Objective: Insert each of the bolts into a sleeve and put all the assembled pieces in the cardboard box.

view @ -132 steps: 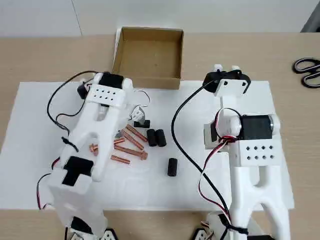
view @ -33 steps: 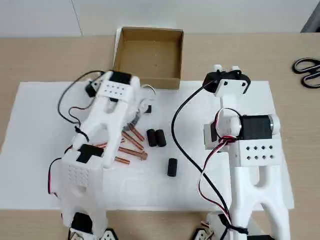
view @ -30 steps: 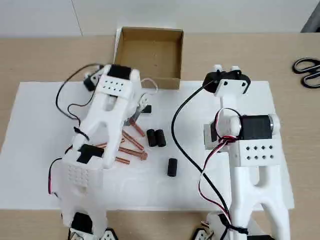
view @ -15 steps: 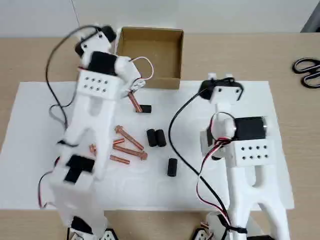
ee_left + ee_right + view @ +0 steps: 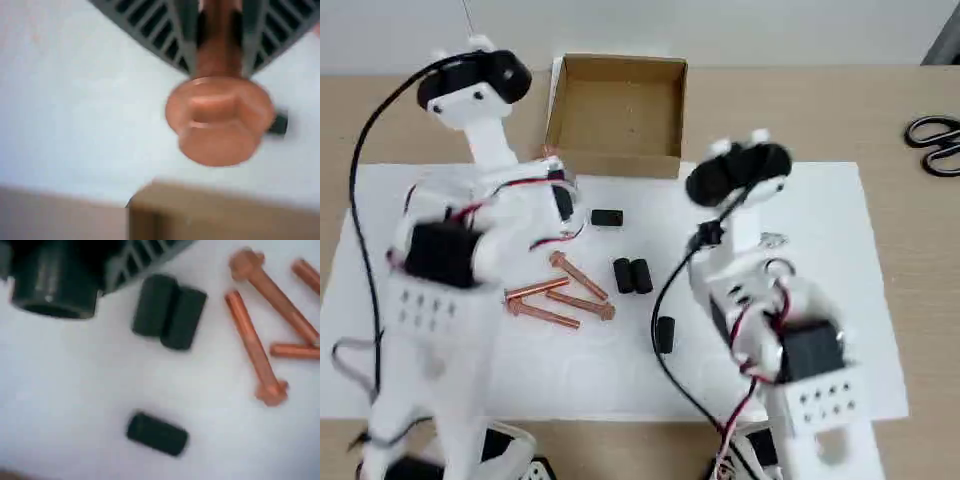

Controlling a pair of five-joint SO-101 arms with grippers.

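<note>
Left gripper point(image 5: 220, 35) clamped on copper bolt point(image 5: 219, 122); head end sticks clear of jaws, shank tip hidden
High view: held bolt sits upper left, just off front-left corner of cardboard box point(image 5: 615, 160)
Nearest sleeve is lone sleeve point(image 5: 607, 218), just lower right of bolt, long axis left-right across frame
Sleeve pair point(image 5: 632, 275) lower, near centre; right gripper point(image 5: 738, 160) nearer that, holding another sleeve
Judgement: next move needs shank lined up with sleeve bore

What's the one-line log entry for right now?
left end effector: shut on bolt | sleeves: one in right gripper, rest loose on sheet | cardboard box: no assemblies
</note>
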